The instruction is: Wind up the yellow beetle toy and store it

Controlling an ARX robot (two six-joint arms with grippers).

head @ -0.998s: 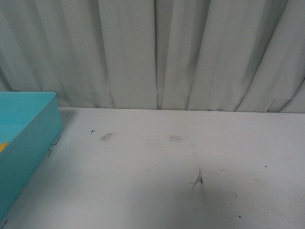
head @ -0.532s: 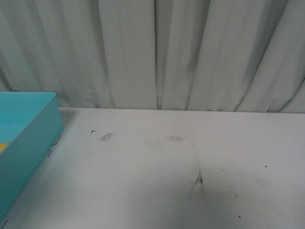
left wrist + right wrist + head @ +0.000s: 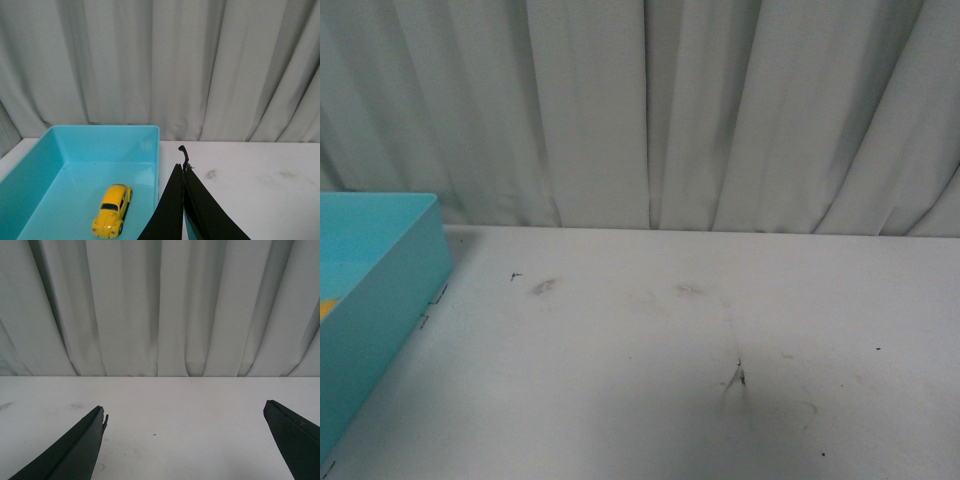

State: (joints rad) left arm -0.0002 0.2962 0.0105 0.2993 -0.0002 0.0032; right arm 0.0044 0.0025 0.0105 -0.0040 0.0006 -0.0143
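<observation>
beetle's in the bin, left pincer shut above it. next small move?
Probably retract the left pincer clear of the turquoise bin and finish. The yellow beetle toy already sits on its wheels on the bin floor, untouched, and the left pincer is closed on nothing. The right pincer is open over bare white table, with nothing left to grasp.

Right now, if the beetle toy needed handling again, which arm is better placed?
Left. Its wrist view looks straight into the turquoise bin where the yellow beetle toy sits, with the left gripper shut beside it. The right gripper is open over bare table.
</observation>
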